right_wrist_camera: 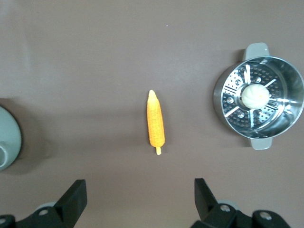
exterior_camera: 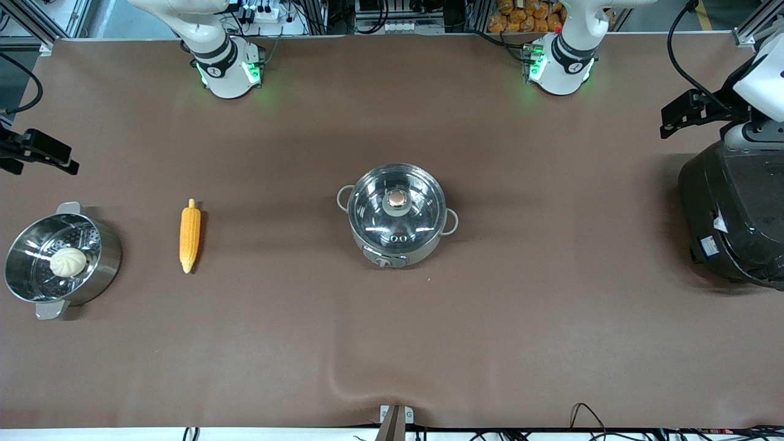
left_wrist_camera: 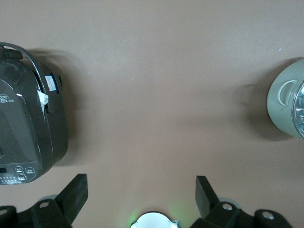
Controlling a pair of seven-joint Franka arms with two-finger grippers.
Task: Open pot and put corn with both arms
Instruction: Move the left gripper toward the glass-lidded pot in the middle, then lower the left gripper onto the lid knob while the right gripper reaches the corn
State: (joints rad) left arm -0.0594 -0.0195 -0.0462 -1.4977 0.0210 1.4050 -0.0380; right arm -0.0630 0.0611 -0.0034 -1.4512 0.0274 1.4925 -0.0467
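So we had the pot (exterior_camera: 397, 214) sitting about mid-counter (exterior_camera: 392, 343), glass lid (exterior_camera: 396, 203) on with its copper knob (exterior_camera: 397, 198) on top, front dial turned toward the front camera. Couldn't make out anything inside through the lid, just reflections.

The corn (exterior_camera: 190, 231) lay flat on the counter toward the right arm's end, well apart from the pot, tapered tip pointing toward the front camera. Near it, closer still to that end of the counter, stood the steel steamer pot (exterior_camera: 37, 288) with the perforated insert, no lid, and one white bun (exterior_camera: 68, 262) resting inside.

At the left arm's end we had the big black rice cooker (exterior_camera: 735, 214), lid shut.

Both arms waited up high. The right gripper (right_wrist_camera: 140, 199) hung over the counter by the corn, fingers spread wide and gripping nothing. The left gripper (left_wrist_camera: 141, 194) hung over the bare stretch between rice cooker and pot, also spread wide, nothing in it.
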